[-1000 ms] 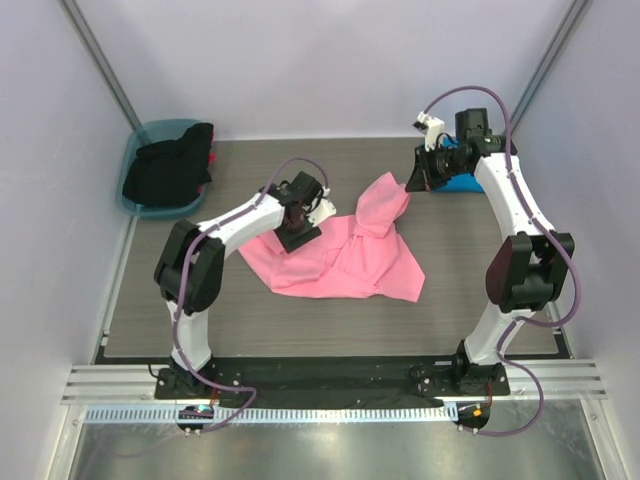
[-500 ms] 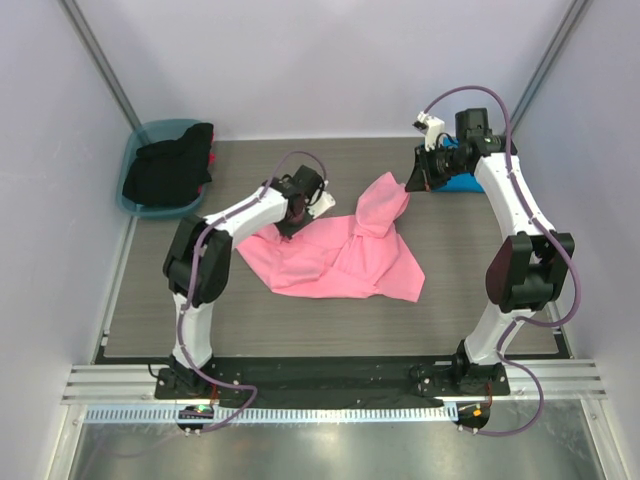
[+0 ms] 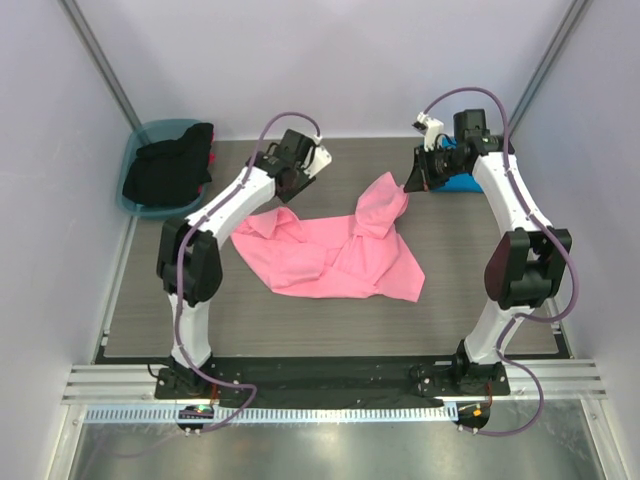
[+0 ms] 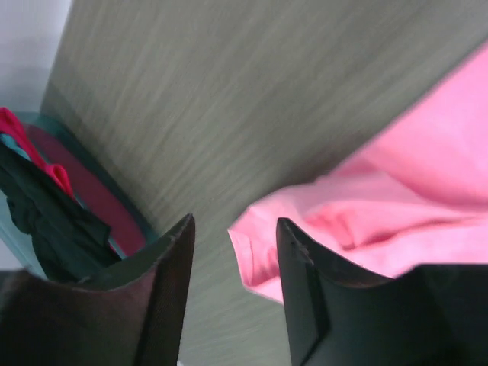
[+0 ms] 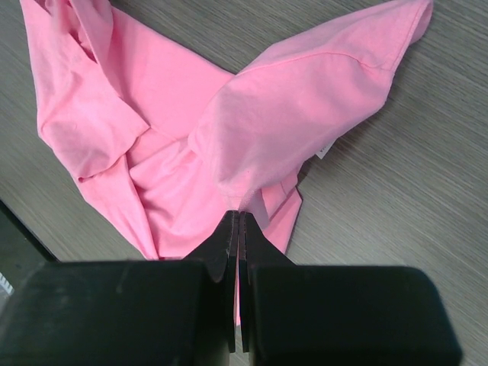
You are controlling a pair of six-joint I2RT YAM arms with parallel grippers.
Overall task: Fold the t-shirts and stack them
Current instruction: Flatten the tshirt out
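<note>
The pink t-shirt [image 3: 330,260] lies crumpled and partly spread on the middle of the table. My right gripper [image 3: 408,185] is shut on its far right edge and holds that part lifted; in the right wrist view the jaws [image 5: 239,215] pinch the pink cloth [image 5: 168,99]. My left gripper [image 3: 290,180] hangs above the table behind the shirt's left corner. Its jaws stand open with nothing between them [image 4: 235,223], and a pink corner [image 4: 396,198] lies below. A bright blue t-shirt [image 3: 465,184] shows at the far right, mostly hidden behind the right arm.
A teal tub [image 3: 150,135] sits at the far left corner with black cloth [image 3: 170,170] heaped in it and some red showing; it also appears in the left wrist view [image 4: 99,171]. White walls close off the back and both sides.
My left gripper closed at the shirt's left part, then rose toward the far side and opened. The shirt's left corner now lies further out. The right arm has not moved.
</note>
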